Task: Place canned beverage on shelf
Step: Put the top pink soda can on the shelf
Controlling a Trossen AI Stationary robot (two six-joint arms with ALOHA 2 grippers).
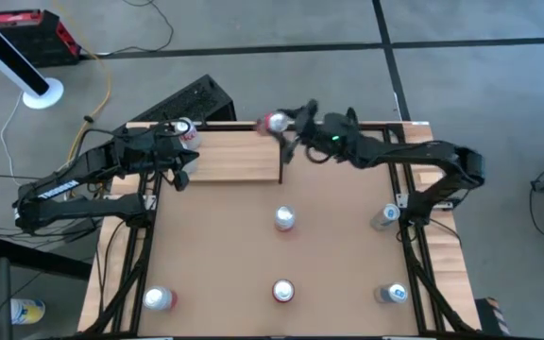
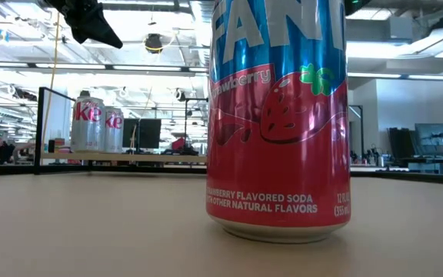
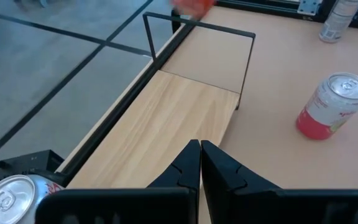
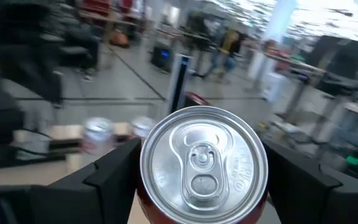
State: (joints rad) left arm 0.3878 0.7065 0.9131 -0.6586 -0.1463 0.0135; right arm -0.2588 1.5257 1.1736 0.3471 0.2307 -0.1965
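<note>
We have the red soda can [image 4: 202,163] pinched across its body by the right gripper [image 1: 286,125], fingers spread wide around it, held in the air just past the black wire upright [image 1: 281,162] at the right end of the shelf [image 1: 229,158], near the table's far edge. A can like this is a smooth, stiff aluminium cylinder; if full, as we judge, it is fairly heavy and slippery, so a mid-body hold is the best one. The shelf is a pale wood plank with fine grain. Two Diet Coke cans [image 2: 97,123] already stand at its left end, where the left gripper [image 3: 200,163] hovers with fingers pressed together. A strawberry Fanta can [image 2: 279,115] stands mid-table.
</note>
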